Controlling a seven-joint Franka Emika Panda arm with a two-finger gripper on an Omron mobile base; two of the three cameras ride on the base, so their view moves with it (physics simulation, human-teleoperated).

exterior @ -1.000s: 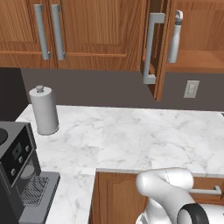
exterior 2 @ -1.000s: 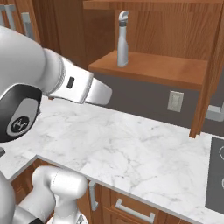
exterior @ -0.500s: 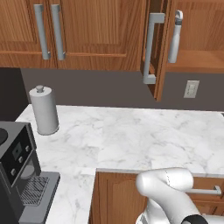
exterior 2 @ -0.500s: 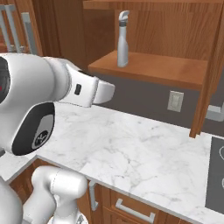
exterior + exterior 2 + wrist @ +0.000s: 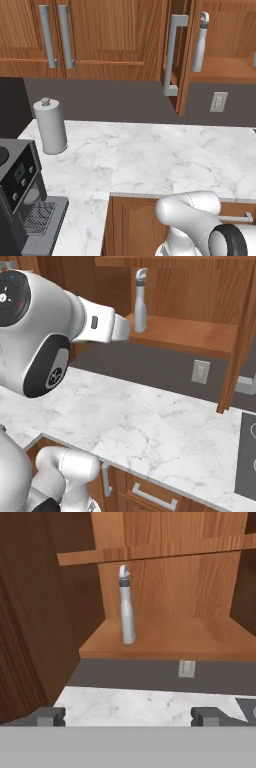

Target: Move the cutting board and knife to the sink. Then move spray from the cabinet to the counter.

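Spray bottle [image 5: 126, 607] stands upright on the open cabinet's [image 5: 175, 637] lower shelf, near its left wall, well beyond the gripper [image 5: 128, 716]. Nearest, the gripper's fingertips [image 5: 50, 716] are spread wide, nothing between them. Marble counter [image 5: 145, 707] below; wall outlet [image 5: 186, 668] under the shelf. Paper-towel roll [image 5: 50, 126] at far left, apparently untouched.

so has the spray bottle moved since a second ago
No. The spray stands upright at the same spot on the cabinet shelf, left of the wall outlet as before.
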